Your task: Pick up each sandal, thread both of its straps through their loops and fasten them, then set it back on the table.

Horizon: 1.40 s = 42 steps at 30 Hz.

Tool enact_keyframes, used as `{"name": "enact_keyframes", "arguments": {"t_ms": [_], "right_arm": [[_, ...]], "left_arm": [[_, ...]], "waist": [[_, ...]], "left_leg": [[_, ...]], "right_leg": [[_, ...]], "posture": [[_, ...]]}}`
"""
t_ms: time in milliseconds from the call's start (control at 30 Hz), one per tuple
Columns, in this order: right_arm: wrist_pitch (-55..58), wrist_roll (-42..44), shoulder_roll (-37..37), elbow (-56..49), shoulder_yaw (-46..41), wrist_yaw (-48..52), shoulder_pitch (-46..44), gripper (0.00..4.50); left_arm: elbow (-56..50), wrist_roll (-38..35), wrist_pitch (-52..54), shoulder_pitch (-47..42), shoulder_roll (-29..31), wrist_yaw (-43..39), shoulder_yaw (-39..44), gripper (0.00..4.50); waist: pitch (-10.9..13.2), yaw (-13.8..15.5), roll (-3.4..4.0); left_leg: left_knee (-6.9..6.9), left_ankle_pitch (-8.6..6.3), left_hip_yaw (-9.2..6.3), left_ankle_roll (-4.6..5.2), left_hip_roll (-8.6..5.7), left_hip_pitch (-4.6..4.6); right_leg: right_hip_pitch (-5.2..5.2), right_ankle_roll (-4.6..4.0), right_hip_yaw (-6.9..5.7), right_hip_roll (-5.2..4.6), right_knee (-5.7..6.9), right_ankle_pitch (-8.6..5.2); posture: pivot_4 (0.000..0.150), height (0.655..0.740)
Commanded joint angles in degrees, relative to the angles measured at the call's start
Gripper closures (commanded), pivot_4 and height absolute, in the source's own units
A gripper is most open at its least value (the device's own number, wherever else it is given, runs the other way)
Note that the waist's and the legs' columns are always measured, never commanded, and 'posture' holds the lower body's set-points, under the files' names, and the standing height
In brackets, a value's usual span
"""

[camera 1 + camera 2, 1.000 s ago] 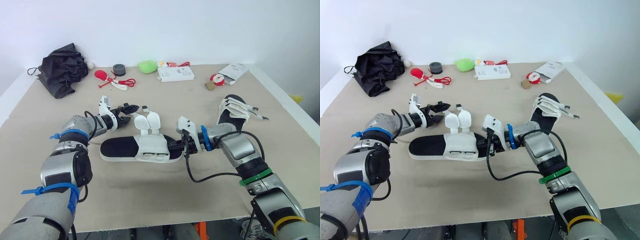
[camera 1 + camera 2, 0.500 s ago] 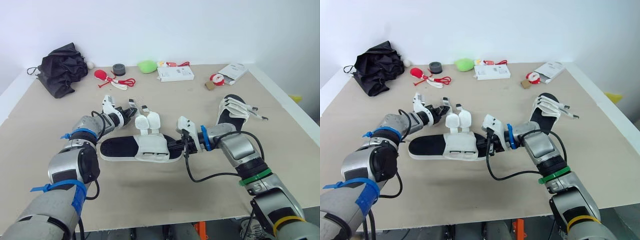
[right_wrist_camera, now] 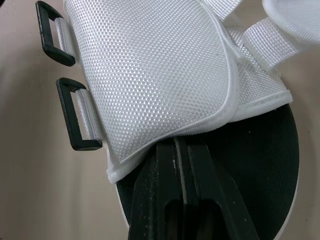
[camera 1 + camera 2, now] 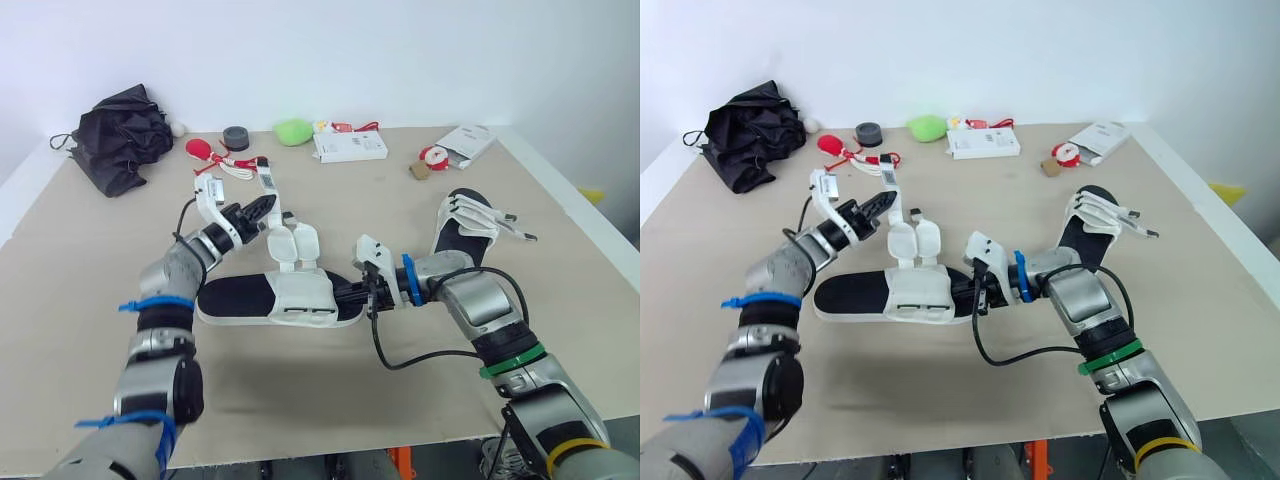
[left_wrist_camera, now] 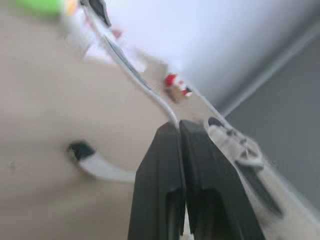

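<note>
The black-soled sandal with a white mesh top (image 4: 300, 293) lies flat in the middle of the tan table (image 4: 300, 400). The other sandal (image 4: 465, 222) sits well apart from it on the right side. The left gripper (image 4: 267, 204) has its two black fingers pressed together on a thin white strap (image 4: 266, 183) and holds it up in the air above the sandal. The right gripper (image 3: 181, 142) has its fingers squeezed together just under the edge of the mesh top. A few things could go wrong here. The strap is thin and smooth, so I think it could slide out of the left fingers if they pull or turn fast. The right fingers are only tucked under the cloth, so a hard tug on the strap could pull the sandal free or spin it on the table. The strap could also twist, and then its tip would not fit into one of the black plastic loops (image 3: 86, 146). The two round white flaps (image 4: 295, 245) stand up beside the strap and may get in its way.
</note>
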Motion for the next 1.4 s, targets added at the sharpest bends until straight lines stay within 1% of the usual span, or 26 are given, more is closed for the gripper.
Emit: {"name": "enact_keyframes", "arguments": {"t_ms": [33,100,167,233,267,400,567,600,633,700,733,767,800,900,967,1033,1067,1100,1133,1167,1200,1233,1267,1333,1400], "right_arm": [[2.7,-0.4,0.3,-0.6,1.3,-1.6,2.5,4.5],[3.3,-0.1,0.3,-2.2,1.2,-1.9,3.6,4.5],[3.8,0.1,0.3,-3.2,1.2,-2.2,4.4,4.5],[4.2,0.1,0.4,-4.1,1.4,-2.4,5.1,4.5],[4.3,0.2,0.3,-4.3,1.5,-2.4,5.3,4.5],[4.7,0.2,0.5,-5.0,1.7,-2.6,5.5,4.5],[4.9,0.2,0.6,-5.0,1.8,-2.4,5.3,4.5],[5.0,0.2,0.6,-5.0,1.8,-2.3,5.2,4.5],[5.0,0.2,0.6,-5.0,1.8,-2.3,5.1,4.5],[4.9,0.3,0.6,-4.8,1.9,-2.3,4.8,4.5],[4.9,0.3,0.7,-4.7,1.9,-2.4,4.8,4.5],[4.9,0.3,0.6,-4.6,1.9,-2.3,4.7,4.5],[4.8,0.3,0.6,-4.6,1.9,-2.2,4.7,4.5],[4.8,0.3,0.4,-4.7,2.1,-2.1,4.8,4.5],[4.8,0.3,0.3,-4.5,2.0,-2.0,4.6,4.5],[4.9,0.4,0.2,-4.2,1.9,-2.0,4.2,4.5],[4.9,0.5,0.2,-4.2,1.8,-2.0,4.1,4.5],[4.9,0.6,0.1,-4.2,1.8,-2.0,4.0,4.5],[5.0,0.8,0.1,-4.2,1.8,-1.9,4.0,4.5],[5.2,0.9,0.1,-4.3,1.8,-1.9,4.0,4.5],[5.3,1.1,0.0,-4.6,1.9,-1.9,4.1,4.5],[5.5,1.1,-0.1,-4.8,1.9,-1.8,4.2,4.5],[5.9,1.4,-0.1,-5.3,1.9,-1.7,4.3,4.5],[6.4,1.5,-0.1,-5.8,1.9,-1.7,4.3,4.5],[6.7,1.7,0.0,-6.2,1.9,-1.8,4.5,4.5]], "left_arm": [[-12.7,2.3,-11.2,3.9,1.4,-8.7,-5.9,4.37],[-17.2,5.6,-20.7,7.3,3.2,-14.5,-10.0,4.37],[-18.5,8.6,-30.6,8.9,4.8,-19.0,-12.7,4.37],[-18.4,10.9,-41.2,9.8,6.8,-24.3,-15.0,4.37],[-17.6,12.0,-46.2,10.0,7.7,-26.3,-15.9,4.37],[-12.9,11.3,-61.1,10.4,11.6,-34.8,-17.8,4.37],[-8.8,8.9,-71.5,11.9,16.2,-42.9,-20.5,4.37],[-8.0,8.8,-72.2,12.5,17.1,-43.8,-21.0,4.14],[-7.1,8.6,-73.5,13.0,17.9,-44.7,-21.4,3.83],[-5.4,9.1,-74.2,13.2,18.6,-43.9,-21.5,3.11],[-5.1,9.3,-74.2,13.2,18.8,-43.3,-21.6,2.57],[-5.4,9.5,-72.4,13.5,19.4,-42.9,-22.0,2.08],[-6.8,8.6,-69.9,14.2,20.1,-42.6,-22.2,1.71],[-13.5,5.0,-57.3,17.5,22.7,-39.7,-21.7,1.71],[-20.6,0.1,-42.1,20.5,26.0,-35.3,-20.9,1.71],[-27.6,-5.1,-28.6,23.9,30.6,-33.0,-20.3,1.71],[-32.1,-10.5,-18.2,26.5,35.1,-31.7,-20.2,1.71],[-35.4,-14.5,-10.6,28.6,38.5,-31.0,-19.9,1.71],[-38.0,-17.8,-4.1,30.5,41.5,-30.5,-19.7,1.71],[-39.9,-19.5,0.1,32.2,43.8,-30.2,-19.5,1.71],[-41.1,-19.8,2.5,34.0,45.3,-30.1,-19.6,1.71],[-42.1,-20.0,4.2,35.2,46.2,-29.9,-19.5,1.71],[-42.9,-19.1,5.4,36.6,46.3,-28.8,-19.8,1.71],[-43.8,-17.2,6.5,38.1,45.6,-27.1,-20.2,1.71],[-44.3,-14.8,6.5,38.3,43.6,-24.6,-20.9,1.71]], "waist": [[0.0,0.1,0.0],[0.0,0.1,0.01],[0.0,0.2,0.02],[0.0,0.2,0.02],[0.0,0.2,0.02],[0.0,0.1,0.03],[0.0,0.1,0.03],[0.0,0.0,0.04],[0.0,0.0,0.04],[0.0,0.0,0.04],[0.0,0.0,0.03],[0.0,0.0,0.03],[0.0,0.0,0.03],[0.0,-0.1,0.04],[0.0,-0.1,0.03],[0.0,-0.2,0.04],[0.0,-0.2,0.05],[0.1,-0.3,-0.01],[0.1,-0.3,0.04],[0.1,-0.2,0.13],[0.1,-0.1,0.23],[0.1,-0.1,0.16],[0.1,0.0,0.18],[0.1,0.1,0.22],[0.1,0.2,0.23]], "left_leg": [[0.01,0.0,-0.02,0.0,0.0,0.0],[0.0,-0.01,0.0,0.02,0.0,0.01],[0.0,-0.02,0.01,0.05,0.0,0.02],[0.0,-0.02,-0.01,0.06,0.0,0.02],[0.0,-0.03,-0.02,0.07,0.0,0.01],[-0.02,-0.12,-0.03,0.14,0.03,0.01],[-0.01,-0.27,-0.04,0.21,0.11,0.01],[-0.01,-0.29,-0.03,0.2,0.13,0.01],[-0.01,-0.32,-0.03,0.2,0.13,0.02],[-0.01,-0.34,-0.04,0.2,0.17,0.01],[-0.01,-0.34,-0.07,0.2,0.17,0.01],[0.01,-0.34,-0.09,0.2,0.19,-0.01],[0.03,-0.34,-0.1,0.2,0.19,-0.01],[0.02,-0.35,-0.08,0.18,0.23,0.0],[0.02,-0.4,-0.09,0.12,0.3,0.0],[0.02,-0.43,-0.14,0.07,0.38,0.0],[0.02,-0.44,-0.16,0.05,0.41,0.0],[0.01,-0.45,-0.18,0.03,0.43,0.0],[0.01,-0.48,-0.19,-0.02,0.5,0.0],[0.01,-0.53,-0.2,-0.1,0.58,0.03],[0.01,-0.54,-0.22,-0.12,0.57,0.07],[0.01,-0.55,-0.21,-0.14,0.56,0.08],[0.01,-0.56,-0.26,-0.16,0.59,0.08],[0.01,-0.59,-0.26,-0.22,0.58,0.09],[0.01,-0.59,-0.31,-0.25,0.59,0.08]], "right_leg": [[0.01,-0.01,-0.02,0.0,0.0,-0.01],[0.03,-0.04,-0.02,0.0,-0.01,-0.03],[0.04,-0.32,-0.02,0.0,-0.01,-0.22],[0.04,-0.28,-0.04,0.02,-0.02,-0.28],[0.03,-0.06,-0.04,0.04,-0.02,-0.42],[0.04,0.03,-0.06,0.09,-0.02,-0.48],[0.03,0.25,-0.1,0.17,-0.02,-0.58],[0.04,0.26,-0.1,0.18,-0.02,-0.6],[0.04,0.26,-0.09,0.19,-0.02,-0.63],[0.04,0.25,-0.12,0.22,-0.02,-0.66],[0.04,0.26,-0.16,0.22,-0.02,-0.67],[0.04,0.27,-0.19,0.22,-0.02,-0.67],[0.04,0.28,-0.2,0.22,-0.02,-0.67],[0.04,0.31,-0.17,0.25,-0.02,-0.68],[0.04,0.34,-0.17,0.31,-0.02,-0.77],[0.04,0.43,-0.18,0.41,0.0,-0.89],[0.04,0.43,-0.18,0.44,0.01,-0.92],[0.04,0.43,-0.18,0.47,0.0,-0.93],[0.02,0.41,-0.15,0.55,0.03,-0.96],[0.05,0.43,-0.17,0.6,0.02,-1.06],[0.08,0.47,-0.17,0.61,0.01,-1.11],[0.08,0.46,-0.15,0.62,0.03,-1.12],[0.08,0.44,-0.18,0.66,0.03,-1.15],[0.09,0.39,-0.17,0.67,0.04,-1.18],[0.09,0.34,-0.2,0.68,0.04,-1.2]], "posture": [[0.15,0.74],[0.15,0.74],[0.15,0.74],[0.15,0.74],[0.15,0.74],[0.15,0.74],[0.15,0.74],[0.15,0.74],[0.15,0.74],[0.15,0.74],[0.15,0.74],[0.15,0.74],[0.15,0.74],[0.15,0.74],[0.15,0.74],[0.15,0.74],[0.15,0.74],[0.15,0.74],[0.15,0.74],[0.15,0.74],[0.15,0.74],[0.15,0.74],[0.15,0.74],[0.15,0.74],[0.15,0.74]]}}
